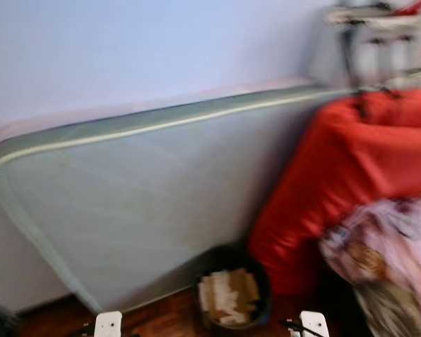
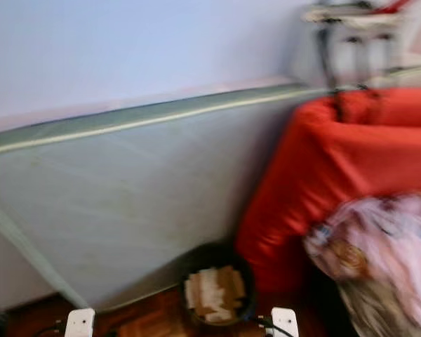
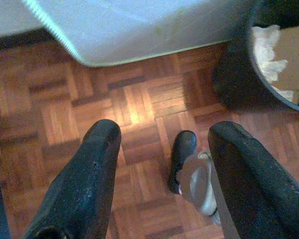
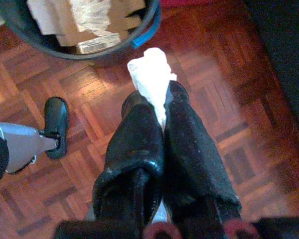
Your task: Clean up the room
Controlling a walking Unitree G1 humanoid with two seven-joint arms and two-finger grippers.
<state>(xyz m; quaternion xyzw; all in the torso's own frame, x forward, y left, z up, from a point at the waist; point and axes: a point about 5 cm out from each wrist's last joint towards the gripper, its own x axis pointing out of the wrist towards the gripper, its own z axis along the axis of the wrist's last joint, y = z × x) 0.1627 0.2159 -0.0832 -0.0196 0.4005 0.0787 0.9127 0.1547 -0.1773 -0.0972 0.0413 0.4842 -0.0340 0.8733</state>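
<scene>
Above the parquet floor [image 4: 249,129], the right gripper [image 4: 162,112] has its 2 black fingers clamped tight on a crumpled white tissue [image 4: 152,77], which pokes out past the fingertips. Just ahead of those tips sits the dark waste bin [image 1: 231,295], already stuffed with cardboard and paper scraps, its rim close beyond the tissue. That's the line that matters: the bin lies straight along the gripper's pointing direction, so the right arm looks best placed to carry forward over the rim. The left gripper [image 3: 162,149] hangs with fingers spread wide, holding nothing. Behind the bin, a mattress [image 1: 147,203] leans against the wall beside a red beanbag [image 1: 351,175].
</scene>
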